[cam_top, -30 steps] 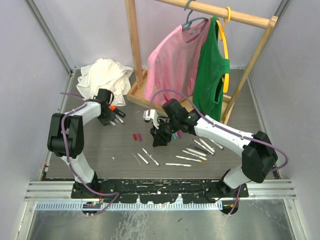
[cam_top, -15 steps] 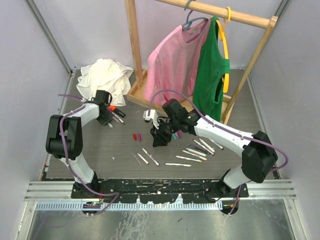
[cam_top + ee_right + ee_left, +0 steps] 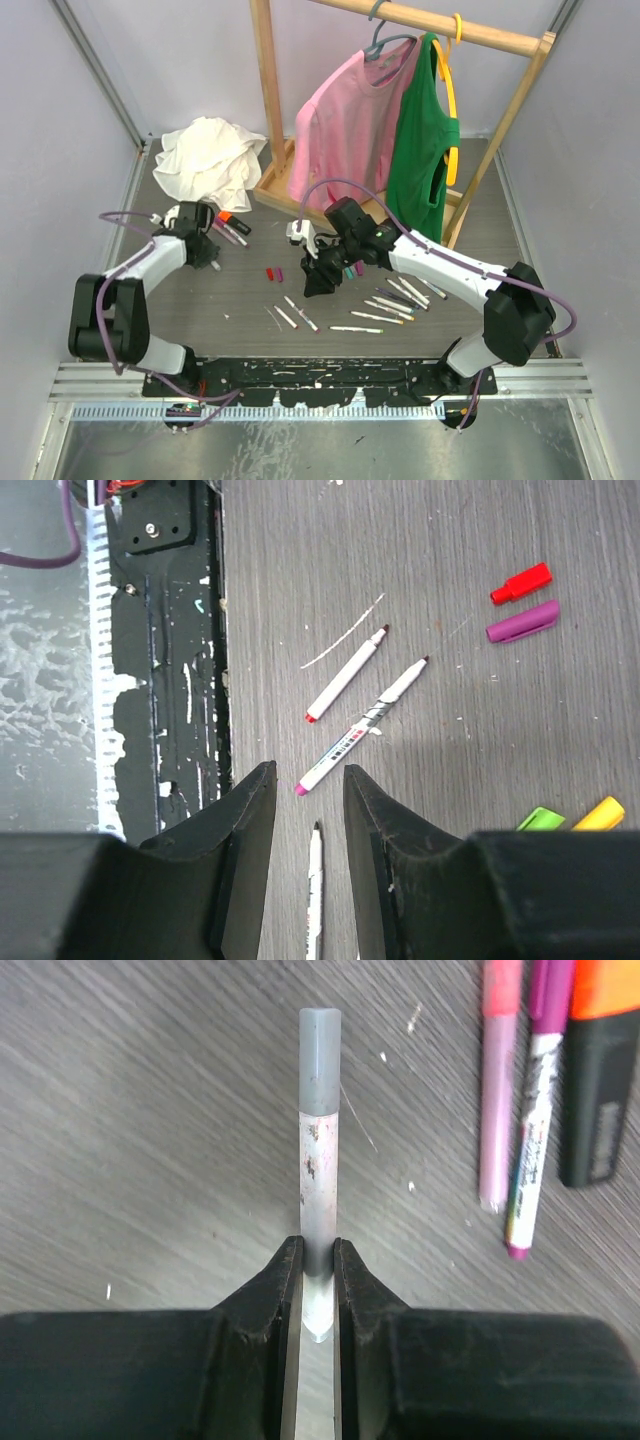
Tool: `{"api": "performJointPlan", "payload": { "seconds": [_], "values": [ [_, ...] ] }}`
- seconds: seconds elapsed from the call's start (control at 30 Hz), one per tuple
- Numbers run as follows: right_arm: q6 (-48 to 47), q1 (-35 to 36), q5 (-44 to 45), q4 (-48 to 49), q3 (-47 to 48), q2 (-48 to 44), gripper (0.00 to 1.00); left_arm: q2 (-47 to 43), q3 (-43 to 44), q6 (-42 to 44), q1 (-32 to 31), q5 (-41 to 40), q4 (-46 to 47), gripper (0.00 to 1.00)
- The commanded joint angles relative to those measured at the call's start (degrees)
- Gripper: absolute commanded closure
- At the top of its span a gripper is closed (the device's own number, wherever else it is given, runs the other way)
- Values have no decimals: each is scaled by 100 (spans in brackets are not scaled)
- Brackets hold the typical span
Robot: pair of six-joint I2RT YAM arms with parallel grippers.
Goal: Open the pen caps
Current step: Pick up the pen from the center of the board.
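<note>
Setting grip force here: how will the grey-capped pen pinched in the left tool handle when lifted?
The grey-capped pen looks stiff and light: a slim straight barrel. Round and smooth, it would likely roll if released. Held only near one end by the left tool, it may pivot or slip.

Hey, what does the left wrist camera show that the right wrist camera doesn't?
Only the left wrist view: the left gripper shut on a slim white pen with a grey cap, beside a stubby black and orange marker. Only the right wrist view: the right gripper open and empty, a loose red plastic cap, a purple plastic cap and uncapped white pens. Both: the grey wood-grain table.
</note>
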Motion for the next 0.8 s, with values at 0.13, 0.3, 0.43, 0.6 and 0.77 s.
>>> {"api": "performJointPlan", "payload": {
  "seconds": [0.13,0.3,0.43,0.6,0.77],
  "values": [
    [97,-218,-798,196,85,-388,61,-2023,-1211,-145,-183,959,1055,100],
    [277,-419,-1107,401,-35,-615,61,-3487,-2196,-312,-715,1529,2210,100],
    [563,-615,-1340,714,-190,-791,61,-4352,-2780,-385,-1326,1753,3241,100],
    [999,-952,-1673,1051,-307,-952,60,-5096,-3476,-326,-2150,1629,4929,100],
    [1774,-1348,-1971,1732,-583,-1076,55,-5062,-3627,20,-2864,1512,5925,100]
  ]
}}
